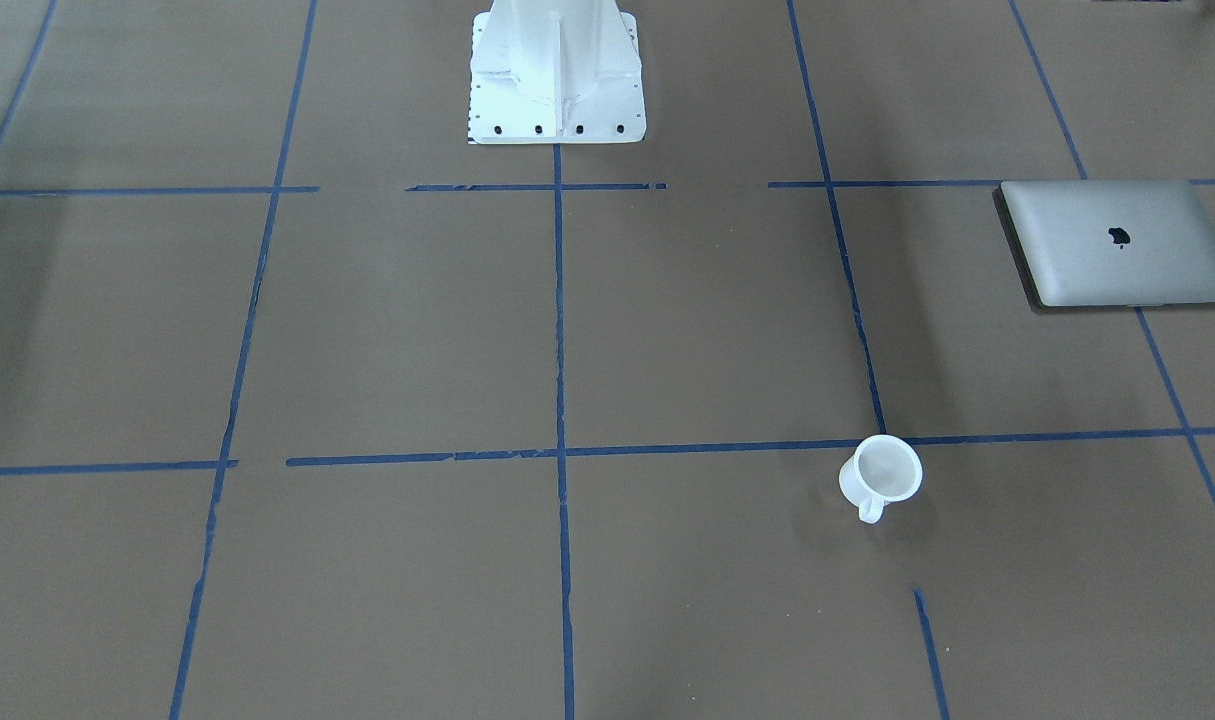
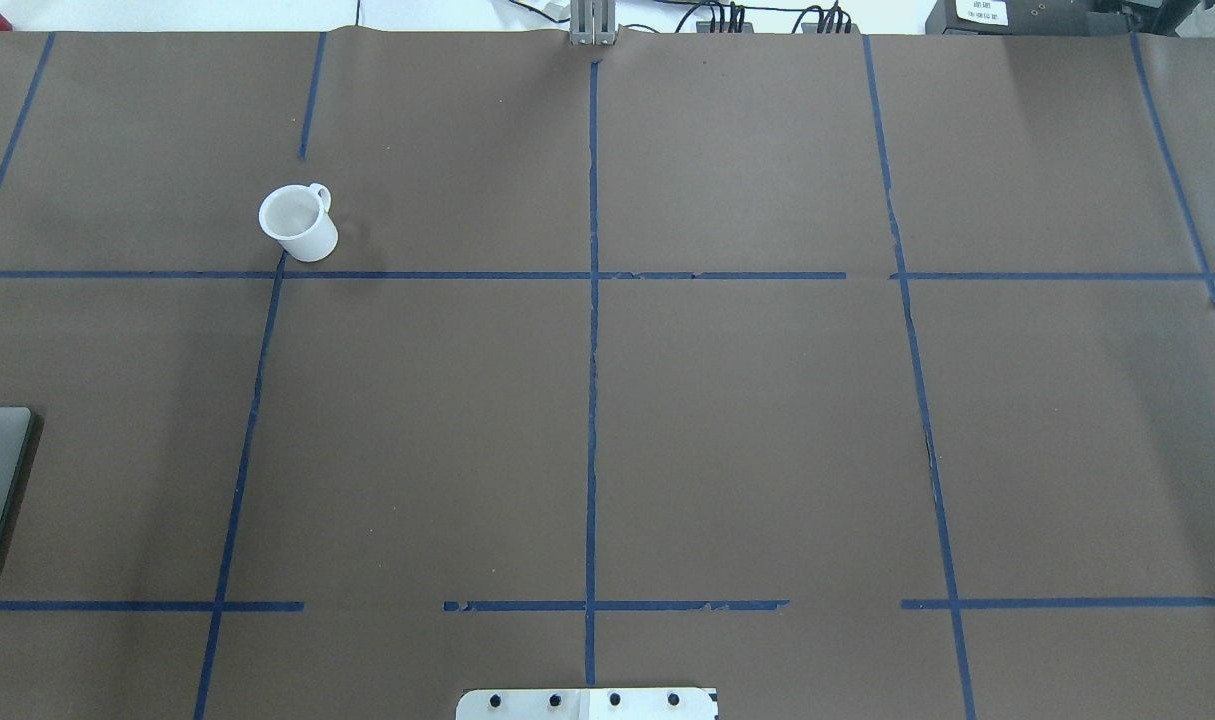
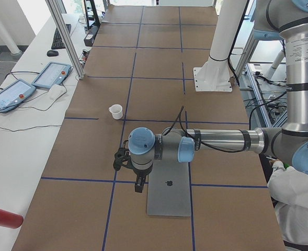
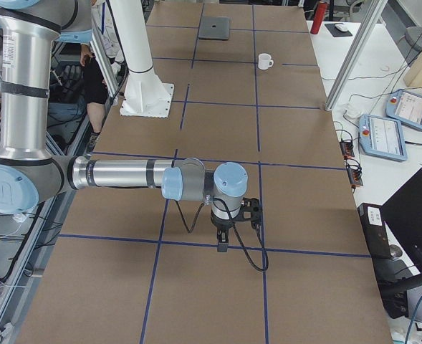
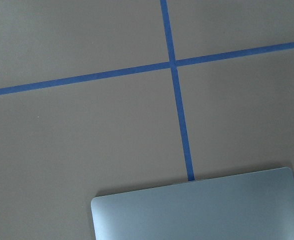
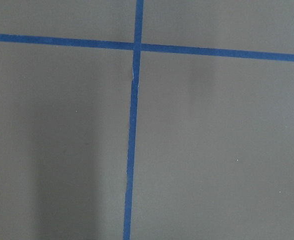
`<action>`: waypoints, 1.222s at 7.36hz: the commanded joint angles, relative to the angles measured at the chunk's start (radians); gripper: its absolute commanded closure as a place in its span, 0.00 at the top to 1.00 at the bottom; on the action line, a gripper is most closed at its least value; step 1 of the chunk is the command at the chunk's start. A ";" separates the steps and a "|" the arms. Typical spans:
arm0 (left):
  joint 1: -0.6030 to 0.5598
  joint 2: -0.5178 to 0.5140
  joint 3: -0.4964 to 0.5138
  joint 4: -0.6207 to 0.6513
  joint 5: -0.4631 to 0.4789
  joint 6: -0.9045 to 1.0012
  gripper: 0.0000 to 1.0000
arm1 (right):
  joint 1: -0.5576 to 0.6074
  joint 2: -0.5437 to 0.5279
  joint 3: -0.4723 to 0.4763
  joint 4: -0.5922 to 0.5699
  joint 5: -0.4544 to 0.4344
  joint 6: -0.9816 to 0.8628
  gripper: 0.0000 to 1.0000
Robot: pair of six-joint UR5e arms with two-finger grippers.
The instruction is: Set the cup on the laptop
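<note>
Cup point(image 2: 297, 225) upright on table point(image 2: 747, 420), far left, unheld. Laptop point(image 1: 1117, 245) closed flat, near left, well apart. Left gripper point(image 3: 138, 185) hangs by laptop, so it's the likely picker. Right gripper point(image 4: 221, 244) parked at right end. Can't tell either claw's opening.

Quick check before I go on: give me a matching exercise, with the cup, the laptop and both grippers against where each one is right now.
Things:
1. cup
2. laptop
3. left gripper
4. right gripper

Places:
A. hangs over bare table by a tape line, far from the laptop
B. lies flat and closed on the table
C. hangs close beside the laptop
D. stands upright on the table, next to a tape crossing

Pairs: 1-D, 2-B, 3-C, 4-A.
</note>
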 commanded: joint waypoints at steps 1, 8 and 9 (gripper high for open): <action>0.005 0.001 -0.004 0.005 0.000 0.000 1.00 | 0.000 0.000 0.000 0.000 -0.001 0.000 1.00; 0.116 -0.137 -0.057 -0.052 -0.098 -0.009 1.00 | 0.000 0.000 0.000 0.000 0.001 0.000 1.00; 0.150 -0.233 -0.035 -0.031 -0.097 -0.011 1.00 | 0.000 0.000 0.000 0.000 0.001 0.000 1.00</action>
